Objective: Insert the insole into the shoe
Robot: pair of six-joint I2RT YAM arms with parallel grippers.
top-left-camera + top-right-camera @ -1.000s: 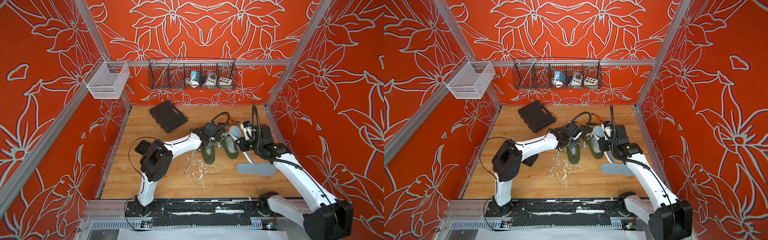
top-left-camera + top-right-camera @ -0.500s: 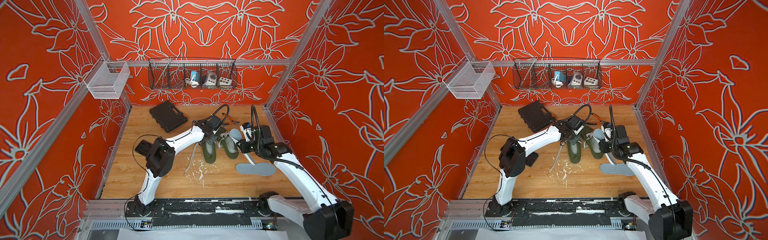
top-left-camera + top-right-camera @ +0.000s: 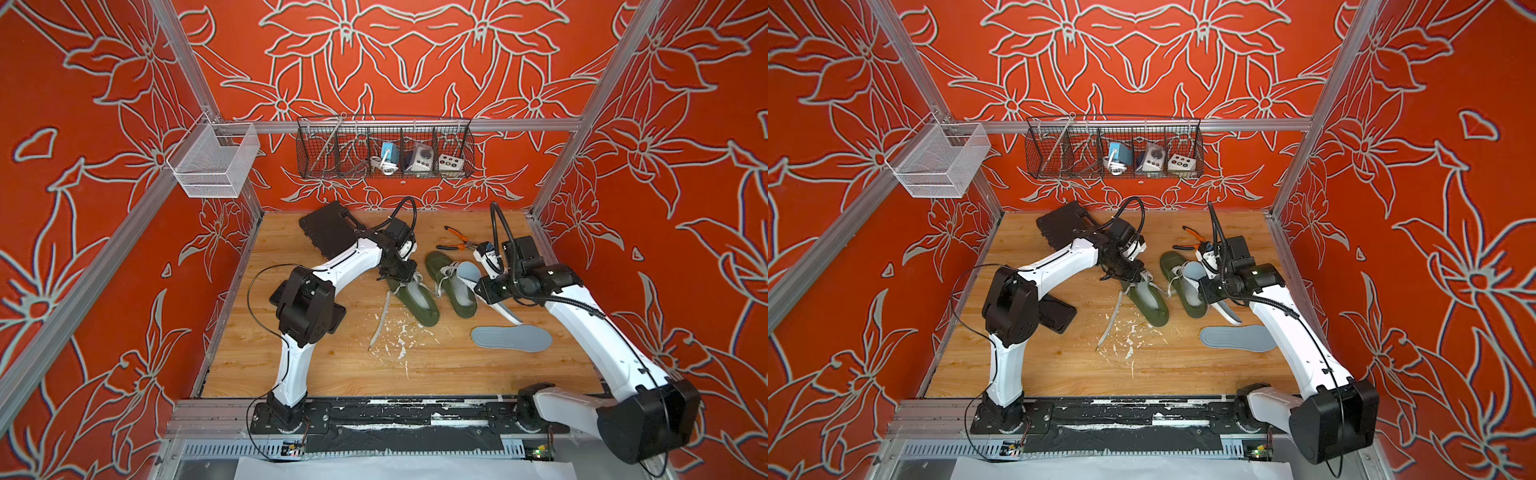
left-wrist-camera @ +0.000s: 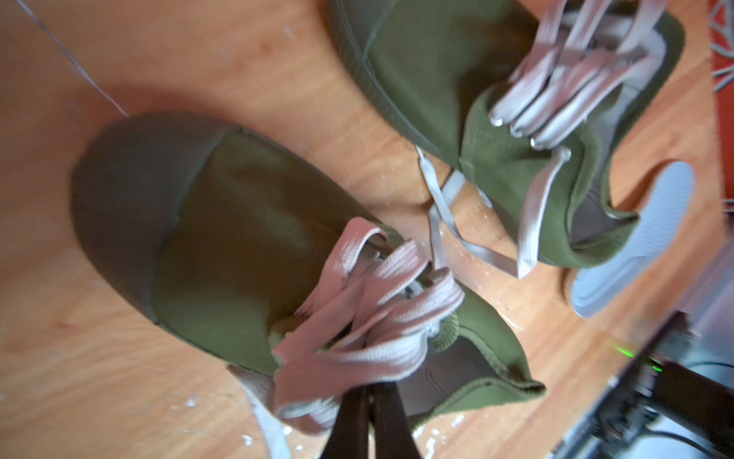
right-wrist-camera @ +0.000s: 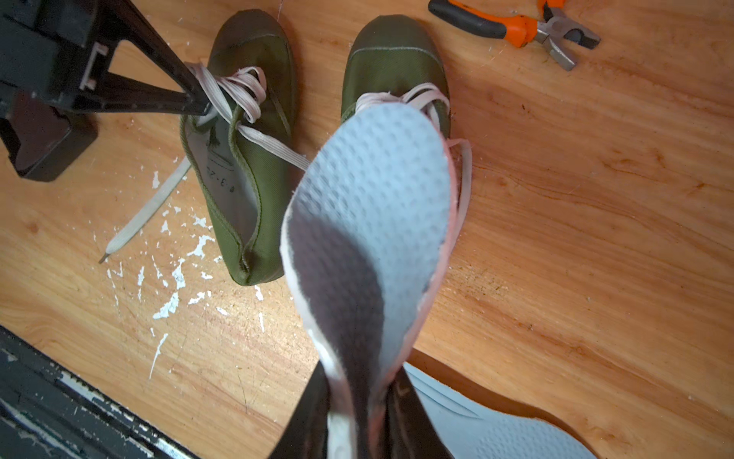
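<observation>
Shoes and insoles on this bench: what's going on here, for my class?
The right gripper holds a grey insole by one end, its free end over the green shoe beside it. The left gripper is shut at the laces of the other shoe. A second insole lies flat on the table.

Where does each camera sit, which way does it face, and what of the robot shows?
Top views: high above the arms' base rail, looking down at the table; left arm and right arm show whole.
Left wrist: looks along the left gripper, shut on shoelaces of a green shoe.
Right wrist: looks along the right gripper, shut on an insole over the second green shoe.
Shared: both wrist views show both shoes; both top views nearly match.
</observation>
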